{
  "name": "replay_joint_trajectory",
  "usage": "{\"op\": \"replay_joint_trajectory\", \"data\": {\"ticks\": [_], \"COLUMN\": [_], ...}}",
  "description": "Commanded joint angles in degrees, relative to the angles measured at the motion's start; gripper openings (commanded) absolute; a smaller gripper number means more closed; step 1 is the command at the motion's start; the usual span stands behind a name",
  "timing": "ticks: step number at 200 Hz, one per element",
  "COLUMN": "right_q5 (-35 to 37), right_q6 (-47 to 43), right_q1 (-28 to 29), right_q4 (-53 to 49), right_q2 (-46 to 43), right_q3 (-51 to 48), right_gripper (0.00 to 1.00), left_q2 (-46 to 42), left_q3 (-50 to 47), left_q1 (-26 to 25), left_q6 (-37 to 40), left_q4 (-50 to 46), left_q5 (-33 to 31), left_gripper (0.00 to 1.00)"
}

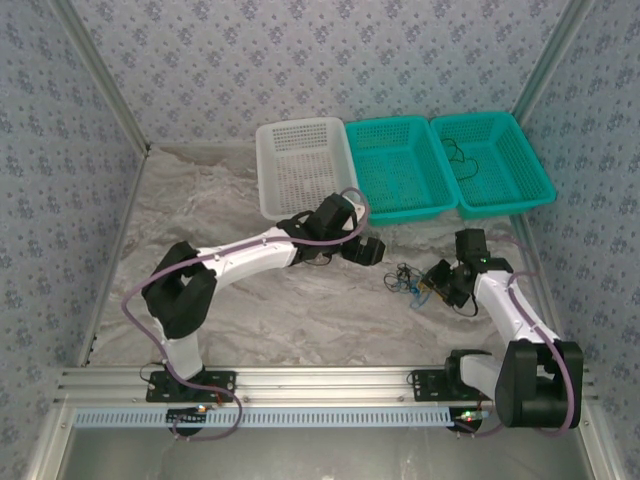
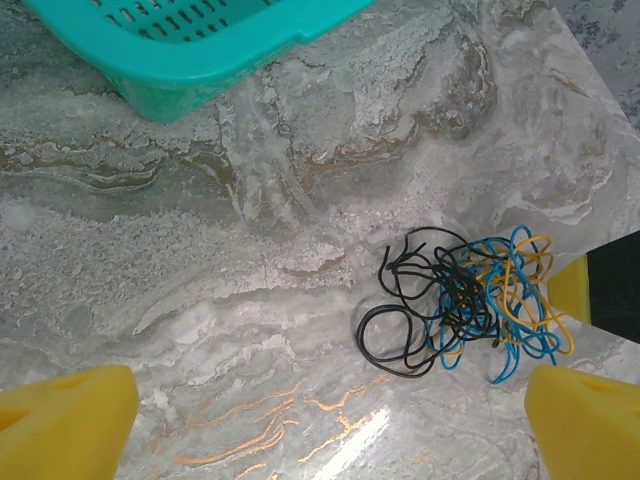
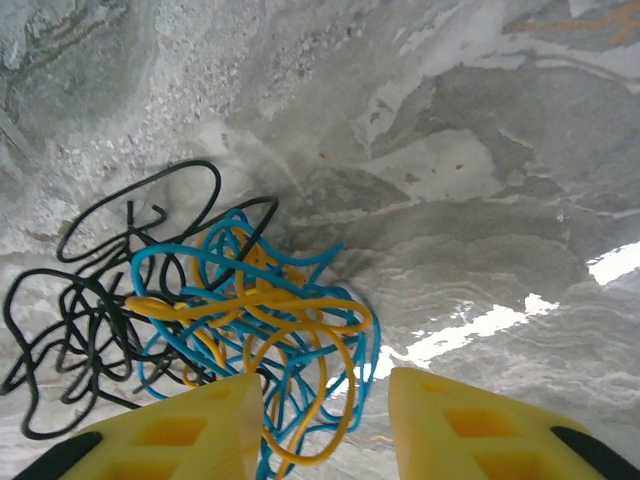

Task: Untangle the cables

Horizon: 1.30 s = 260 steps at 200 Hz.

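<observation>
On the grey marbled tabletop (image 1: 250,310), between my two wrists, lies the tangled clump of thin black, blue and yellow cables (image 1: 405,279). It sits flat on the surface, on the near side of the teal perforated plastic basket (image 1: 400,123).

My right gripper (image 3: 325,425) is at the blue-yellow end. Its yellow fingers (image 3: 200,430) stand at a narrow gap with a yellow loop and blue strands between them. I can't tell if they are pinched or just fenced in. My left gripper (image 2: 320,430) hangs over the table with jaws spread wide, holding nothing, and the clump is nearer its right finger.

Step in hand, as I judge it: get hold of one colour at the right end. To do it well I'd catch only the outer yellow loop, not the blue under it. I'd go low enough to trap the cord without scraping the table. My left should then pin the black side, so a pull separates the cords instead of dragging the whole knot.

Long axis of the clump runs left-right across the table, with black loops on the left and blue and yellow on the right. No real head; two loose black ends poke out toward the basket side.
</observation>
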Motion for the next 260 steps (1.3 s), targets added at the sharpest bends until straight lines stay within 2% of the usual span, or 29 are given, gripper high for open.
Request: {"op": "replay_joint_trajectory", "data": {"ticks": [1,18,54,76,106,139,172,211,239,260], "right_q5": [-1.59,-1.76,-3.12,-3.90,-4.56,-3.04,-4.42,-5.90,-9.75,-11.54], "right_q6": [1.84,2.10,1.29,0.16,-0.29,0.53,2.05,2.90,2.64,2.51], "right_q1": [-0.35,-0.36,-0.06,0.98,4.84,11.92,17.15,23.21,26.50,27.91], "right_q4": [1.53,2.02,3.40,4.18,6.59,9.48,14.07,18.25,20.72,20.78], "right_q2": [0.77,0.97,0.78,0.39,-0.10,-0.09,1.01,4.85,9.67,12.87], "right_q3": [-0.42,-0.99,-1.78,-2.00,-1.70,0.37,2.16,6.35,10.73,13.79], "right_gripper": [0.34,0.31,0.16,0.00,0.00,0.00,0.00,0.00,0.00,0.00], "left_q2": [0.93,0.87,0.35,-0.77,-1.80,-4.18,-7.15,-8.79,-11.03,-12.92], "left_q3": [0.51,0.38,-0.82,-2.71,-4.37,-7.97,-12.64,-15.23,-20.36,-24.62], "left_q1": [0.03,0.07,0.04,0.06,0.29,0.81,1.84,1.92,1.75,1.82], "left_q6": [-0.27,-0.18,-0.26,-0.43,-1.40,-3.14,-3.68,-0.36,4.28,9.55], "left_q4": [0.51,0.55,1.65,3.77,4.43,6.92,10.29,11.20,17.67,23.44], "left_q5": [-0.17,-0.11,-0.53,-1.34,-3.91,-6.80,-6.79,-7.31,-6.38,-2.68], "left_gripper": [0.99,0.99,0.99,0.99,0.99,0.99,0.99,0.99,0.99,1.00]}}
